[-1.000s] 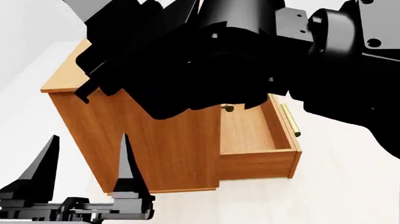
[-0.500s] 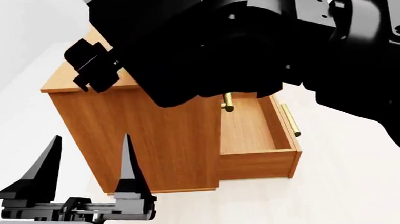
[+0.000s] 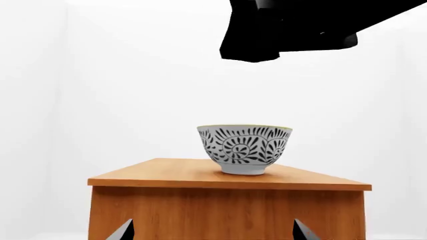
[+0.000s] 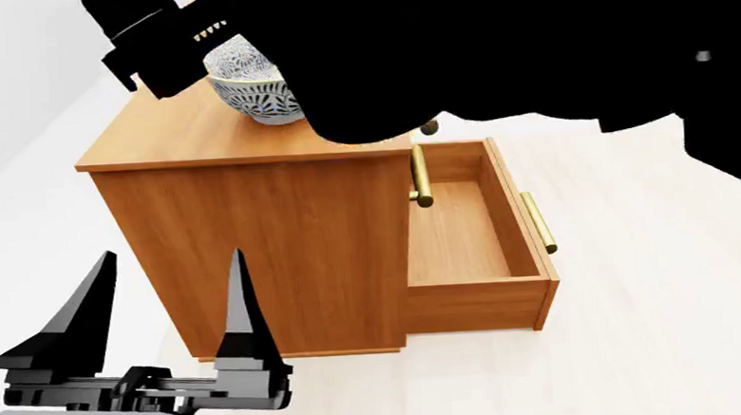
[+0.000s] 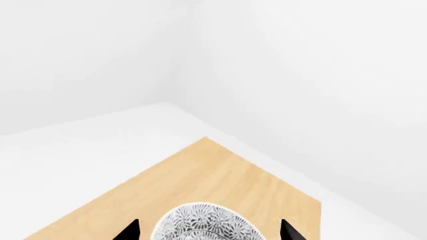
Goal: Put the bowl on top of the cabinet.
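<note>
Bowl [image 3: 245, 149] sat upright on cabinet [image 4: 252, 242] top; placing done. Right pincer [image 5: 208, 231] spread above bowl, apart; next: retreat clear. Left pincer [image 4: 163, 309] spread, idle beside cabinet.

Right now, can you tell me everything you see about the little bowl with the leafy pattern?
The bowl is small, round and white, looks ceramic, and is covered in dark curly leaf shapes, with a thin yellowish rim and a small foot. It stands upright on the flat top of the orange-brown wooden cabinet. Only the cabinet top touches it. The right gripper is open above it, a fingertip on either side, not pinching it.
</note>
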Robot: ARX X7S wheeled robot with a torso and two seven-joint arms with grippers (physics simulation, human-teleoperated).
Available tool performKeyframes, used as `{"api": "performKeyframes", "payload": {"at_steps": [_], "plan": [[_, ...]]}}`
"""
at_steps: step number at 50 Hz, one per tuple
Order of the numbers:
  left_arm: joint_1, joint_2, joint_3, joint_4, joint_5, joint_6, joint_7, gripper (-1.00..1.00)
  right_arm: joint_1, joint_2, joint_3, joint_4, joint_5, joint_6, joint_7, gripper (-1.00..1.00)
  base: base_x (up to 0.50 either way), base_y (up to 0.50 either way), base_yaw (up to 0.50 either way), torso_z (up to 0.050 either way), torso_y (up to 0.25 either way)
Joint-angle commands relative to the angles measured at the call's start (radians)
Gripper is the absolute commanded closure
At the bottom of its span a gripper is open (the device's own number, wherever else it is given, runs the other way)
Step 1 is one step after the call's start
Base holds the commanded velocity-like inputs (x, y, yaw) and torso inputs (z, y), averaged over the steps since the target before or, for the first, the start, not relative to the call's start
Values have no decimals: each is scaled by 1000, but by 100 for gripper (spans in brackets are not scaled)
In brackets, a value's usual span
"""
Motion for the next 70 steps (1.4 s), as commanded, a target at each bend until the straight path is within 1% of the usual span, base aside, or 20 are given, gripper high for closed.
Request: {"api": "performKeyframes", "payload": {"at_steps": [1,16,32,42,49,61,70], "plan": [[-3,-1,7,1,4,-2,-2,-100,19,103,51,-102,-9,-29,44,-100,0,0,0,0,0],[-8,-4,13,1,4,-5,-5,-100,16,243,106,-254,1,-50,98,-100,0,0,0,0,0],[-15,-3,23,3,9,-13,-11,-100,-26,345,149,-377,11,-93,160,-100,0,0,0,0,0],[-20,-2,33,3,15,-18,-14,-100,-80,442,174,-478,8,-132,199,-100,0,0,0,0,0],[-25,-2,35,6,13,-25,-17,-100,-87,495,195,-538,22,-142,222,-100,0,0,0,0,0],[-16,-7,40,3,22,-13,-20,-100,-102,624,234,-663,53,-156,264,-100,0,0,0,0,0],[-10,-13,34,5,21,-6,-24,-100,-141,703,251,-750,55,-182,285,-100,0,0,0,0,0]]}}
